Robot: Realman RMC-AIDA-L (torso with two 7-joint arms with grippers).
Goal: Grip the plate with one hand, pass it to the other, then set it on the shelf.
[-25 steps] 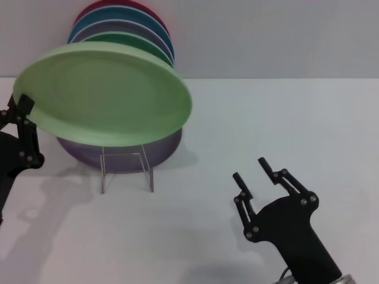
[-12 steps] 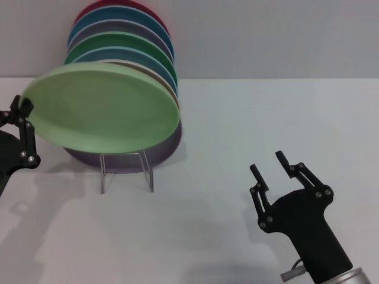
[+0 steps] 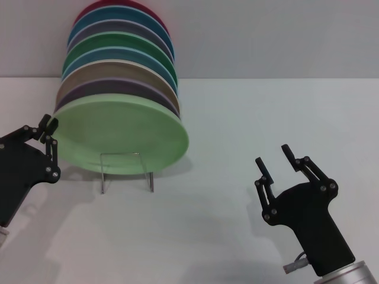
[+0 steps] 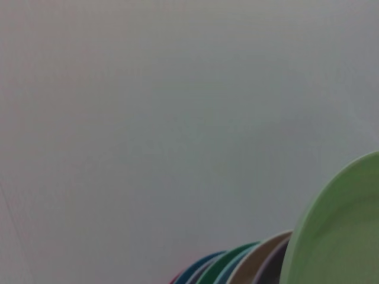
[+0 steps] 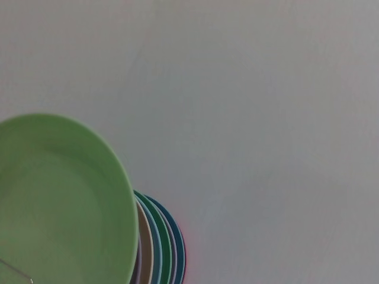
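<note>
The light-green plate (image 3: 118,133) leans at the front of the row of plates, its lower edge down at the thin wire shelf (image 3: 125,171). My left gripper (image 3: 48,125) is at the plate's left rim with its fingers closed on the edge. My right gripper (image 3: 273,155) is open and empty, low over the table to the right, well apart from the plate. The plate also shows in the left wrist view (image 4: 337,231) and in the right wrist view (image 5: 59,201).
Several other plates (image 3: 121,62) in brown, lilac, blue, dark green and red lean behind the green one, against the back wall. The white table (image 3: 237,118) spreads between the shelf and my right gripper.
My left gripper has lowered the green plate and tipped it back against the row of plates on the shelf. My right gripper has drawn back to the right.
</note>
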